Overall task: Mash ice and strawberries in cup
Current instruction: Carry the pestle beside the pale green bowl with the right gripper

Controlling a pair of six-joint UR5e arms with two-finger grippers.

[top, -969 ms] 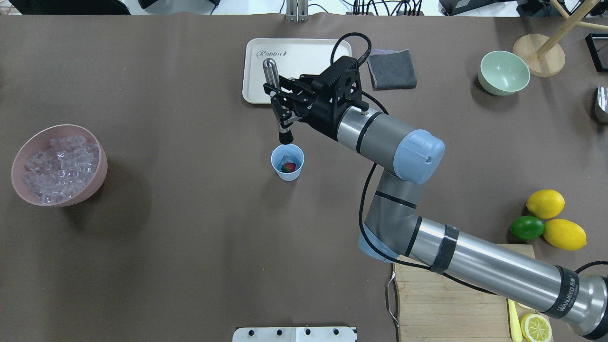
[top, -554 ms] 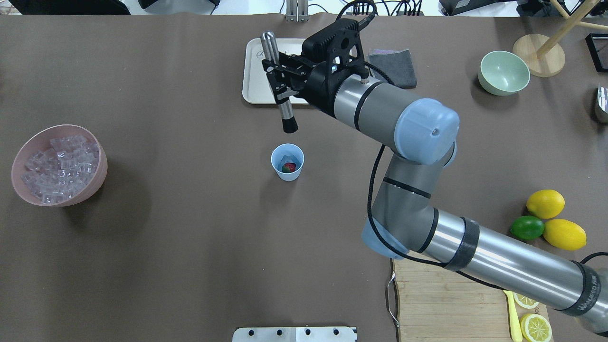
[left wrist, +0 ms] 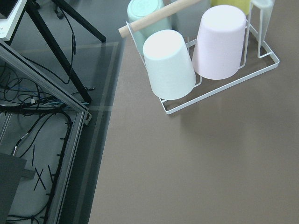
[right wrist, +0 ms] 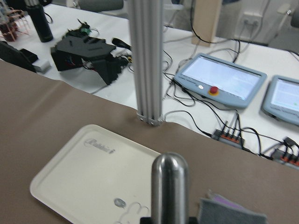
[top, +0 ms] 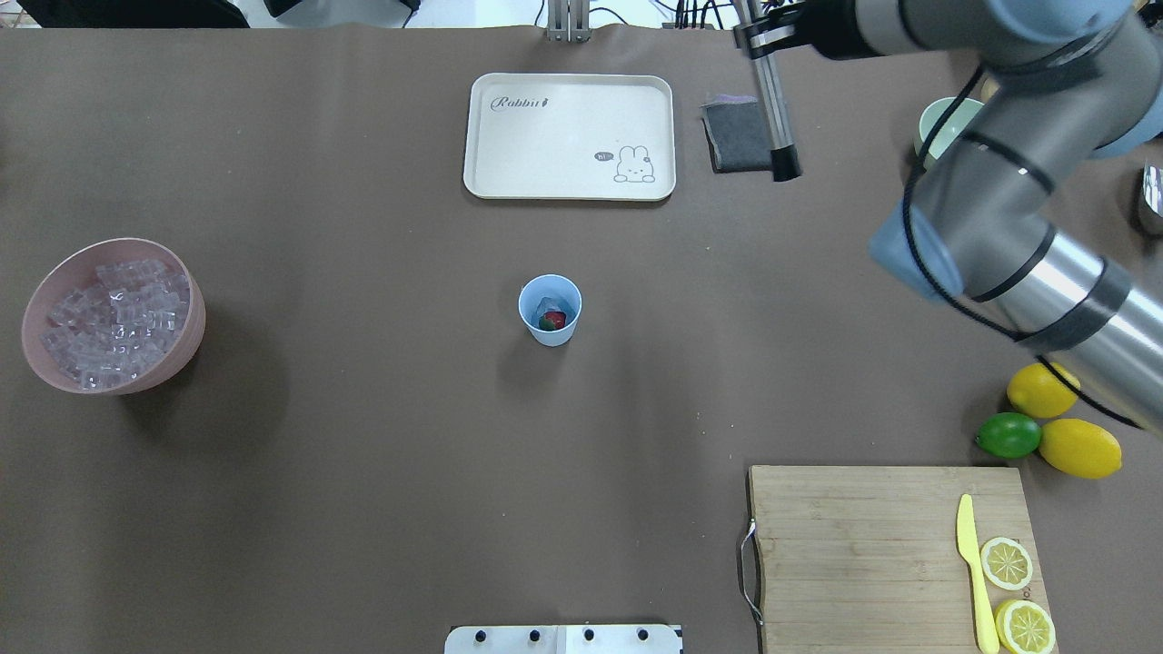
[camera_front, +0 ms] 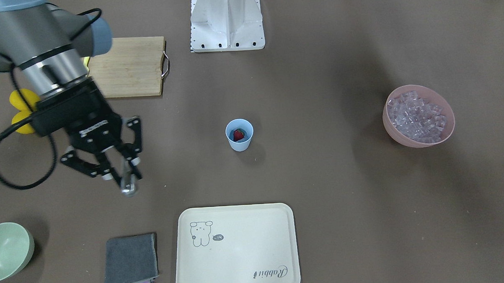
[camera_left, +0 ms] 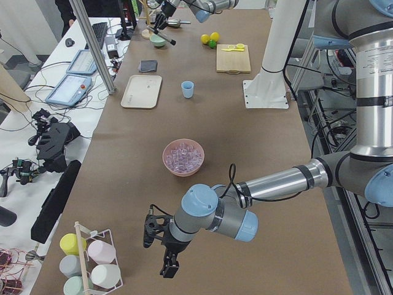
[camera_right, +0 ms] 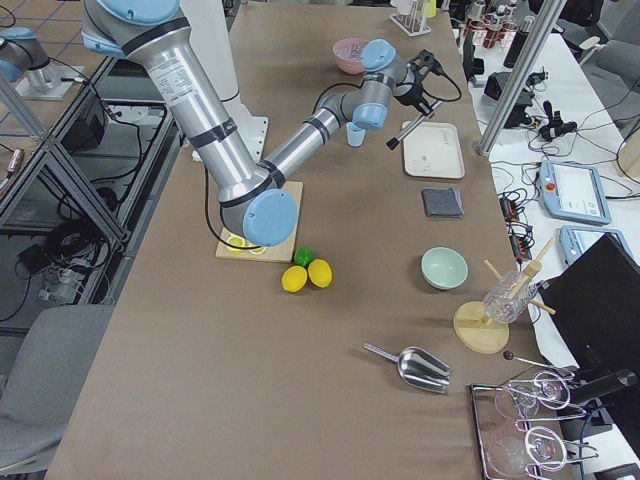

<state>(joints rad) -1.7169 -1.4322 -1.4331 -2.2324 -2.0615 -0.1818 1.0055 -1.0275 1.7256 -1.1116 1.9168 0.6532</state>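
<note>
front view: right claw is clamped on the steel muddler, tip roughly down. the cup with the strawberry sits in the middle of the tabletop, off to that claw's left. overhead: ice in there too. left-side view: left claw, can't tell if it's open, and it's way farther from the cup.

Bright, even overhead light covers the worktop; the cup and pink bowl cast soft, diffuse shadows. The right wrist view is hazy, with the muddler blurred close up.
</note>
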